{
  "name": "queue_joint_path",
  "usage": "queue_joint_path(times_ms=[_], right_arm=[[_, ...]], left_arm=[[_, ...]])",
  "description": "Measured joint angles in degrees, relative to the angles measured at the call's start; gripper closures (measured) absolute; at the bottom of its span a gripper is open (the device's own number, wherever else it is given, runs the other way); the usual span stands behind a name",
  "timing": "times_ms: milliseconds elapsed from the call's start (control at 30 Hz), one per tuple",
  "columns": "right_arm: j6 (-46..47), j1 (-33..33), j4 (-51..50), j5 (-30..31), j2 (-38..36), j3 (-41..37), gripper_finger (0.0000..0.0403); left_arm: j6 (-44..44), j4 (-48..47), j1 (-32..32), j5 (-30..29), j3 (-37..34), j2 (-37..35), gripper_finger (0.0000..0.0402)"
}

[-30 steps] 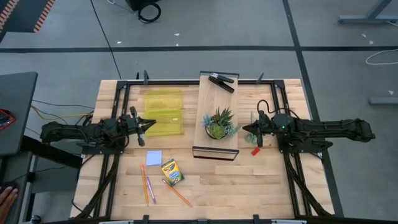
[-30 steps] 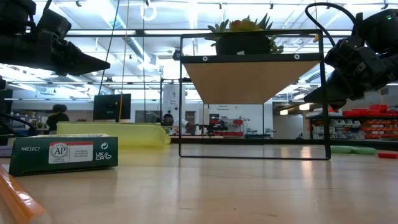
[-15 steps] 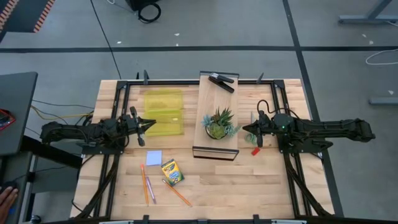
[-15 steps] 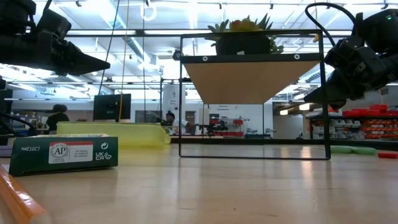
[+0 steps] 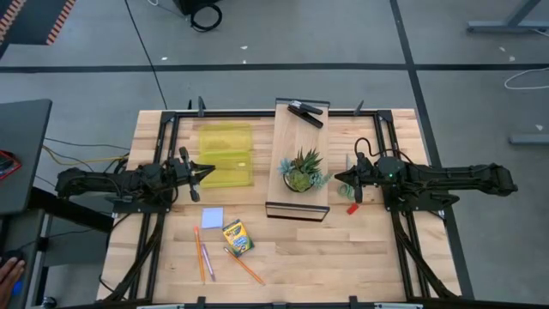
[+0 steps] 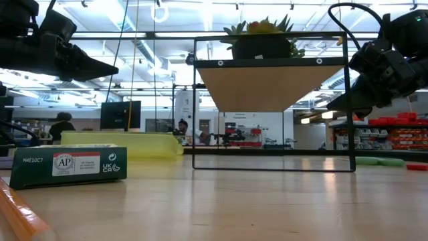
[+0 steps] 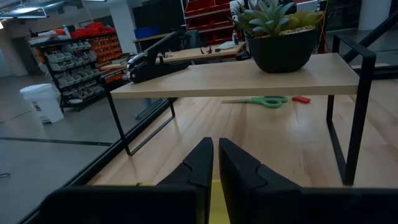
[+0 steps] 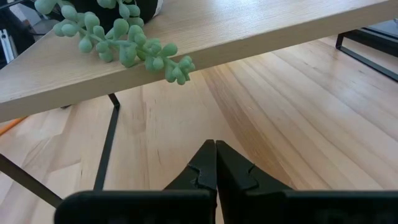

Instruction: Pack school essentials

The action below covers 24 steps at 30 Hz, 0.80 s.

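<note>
High view: the left gripper (image 5: 206, 171) is held level well above the translucent yellow plastic case (image 5: 226, 155), fingers pinched nearly together, empty. The right gripper (image 5: 340, 179) points at the wooden riser shelf (image 5: 296, 206), fingers pressed together, empty, beside the tiny red block (image 5: 352, 208). The yellow-and-green crayon box (image 5: 238, 237), pale blue square pad (image 5: 212, 217) and thin orange and pink pencils (image 5: 203, 257) lie on the slatted wooden table (image 5: 343, 257). Low view: the crayon box shows its printed side. Left wrist view: the green spiky potted plant (image 7: 277, 31) stands on the shelf.
</note>
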Motion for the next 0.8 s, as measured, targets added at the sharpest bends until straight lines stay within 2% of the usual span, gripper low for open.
queue_joint_path(times_ms=[367, 800], right_arm=[[-0.01, 0.0, 0.01, 0.01, -0.01, 0.01, 0.0395], [-0.01, 0.01, 0.02, 0.02, 0.0, 0.0, 0.0395]], left_arm=[[0.0, -0.02, 0.0, 0.01, 0.0, 0.01, 0.0373], [0.0, -0.01, 0.01, 0.01, -0.02, 0.0, 0.0367]])
